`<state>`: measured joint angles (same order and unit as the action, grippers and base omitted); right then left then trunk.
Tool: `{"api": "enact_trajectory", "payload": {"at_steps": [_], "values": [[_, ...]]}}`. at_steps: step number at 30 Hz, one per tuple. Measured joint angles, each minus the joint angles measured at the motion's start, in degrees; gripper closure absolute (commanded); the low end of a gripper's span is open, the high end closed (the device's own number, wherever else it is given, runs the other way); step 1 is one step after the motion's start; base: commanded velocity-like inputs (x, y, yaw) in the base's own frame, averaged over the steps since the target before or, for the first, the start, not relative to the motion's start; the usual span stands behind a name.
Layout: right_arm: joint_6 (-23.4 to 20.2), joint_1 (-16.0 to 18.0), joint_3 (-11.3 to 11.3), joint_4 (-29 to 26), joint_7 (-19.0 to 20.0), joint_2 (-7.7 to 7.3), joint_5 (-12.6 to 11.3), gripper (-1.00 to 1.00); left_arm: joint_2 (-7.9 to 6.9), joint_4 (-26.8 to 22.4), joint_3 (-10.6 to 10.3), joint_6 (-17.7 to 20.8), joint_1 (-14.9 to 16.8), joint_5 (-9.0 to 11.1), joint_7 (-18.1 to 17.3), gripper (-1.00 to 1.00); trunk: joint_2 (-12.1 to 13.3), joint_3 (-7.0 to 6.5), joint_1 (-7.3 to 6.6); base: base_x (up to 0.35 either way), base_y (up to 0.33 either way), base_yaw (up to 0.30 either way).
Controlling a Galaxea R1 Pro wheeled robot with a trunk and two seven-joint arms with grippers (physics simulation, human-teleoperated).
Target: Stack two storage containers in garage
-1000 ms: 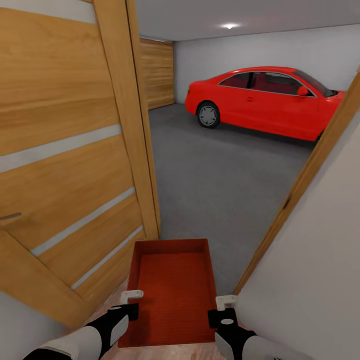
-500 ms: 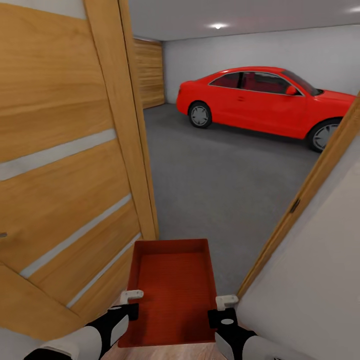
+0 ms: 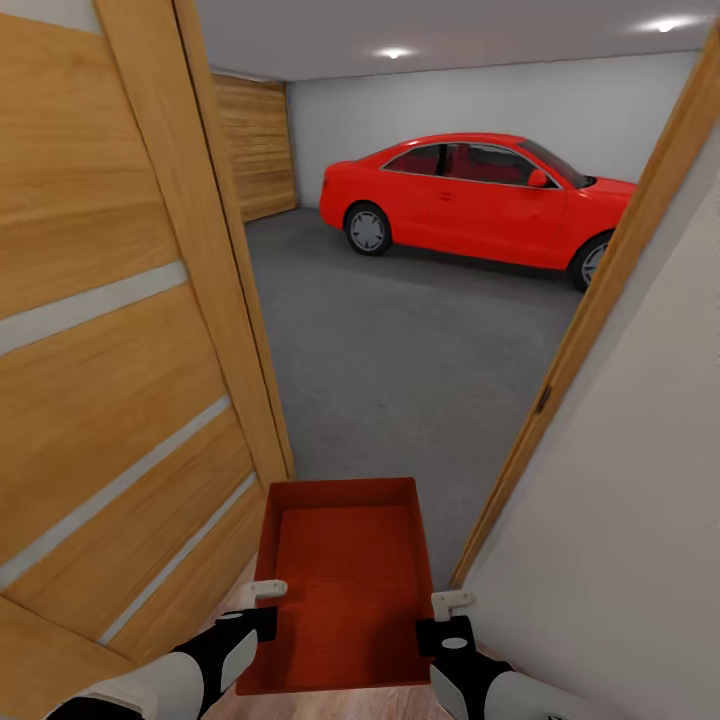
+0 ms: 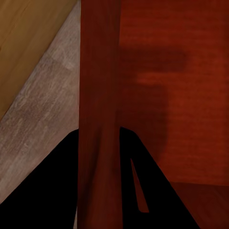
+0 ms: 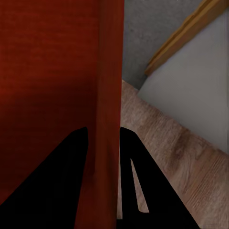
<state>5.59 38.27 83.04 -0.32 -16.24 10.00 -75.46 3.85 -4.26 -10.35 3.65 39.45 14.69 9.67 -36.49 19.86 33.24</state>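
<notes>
Facing the garage (image 3: 420, 330) doorway, left hand (image 3: 262, 598) and right hand (image 3: 448, 606) each clamp the storage container's (image 3: 340, 580) side walls.

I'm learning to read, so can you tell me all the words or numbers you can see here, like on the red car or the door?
There are no words, numbers or signs to read here.
Red car: no plate or badge can be made out.
Wooden door: only pale stripes, no writing.
Orange-red bin: plain, no label.
</notes>
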Motion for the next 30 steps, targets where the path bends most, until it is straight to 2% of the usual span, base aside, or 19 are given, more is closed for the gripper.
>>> {"api": "enact_trajectory", "payload": {"at_steps": [24, 30], "values": [[0.0, 0.0, 0.0, 0.0, 0.0, 0.00, 0.0, 1.00, -0.02, 0.0, 0.0, 0.0, 0.0, 0.0, 0.0, 1.00, 0.0, 0.00, -0.01, 0.142, 0.278, -0.004], [0.0, 0.0, 0.0, 0.0, 0.0, -0.01, 0.0, 1.00, 0.00, 0.0, 0.0, 0.0, 0.0, 0.0, 0.0, 1.00, 0.0, 0.00, -0.01, 0.129, 0.190, -0.224]]}}
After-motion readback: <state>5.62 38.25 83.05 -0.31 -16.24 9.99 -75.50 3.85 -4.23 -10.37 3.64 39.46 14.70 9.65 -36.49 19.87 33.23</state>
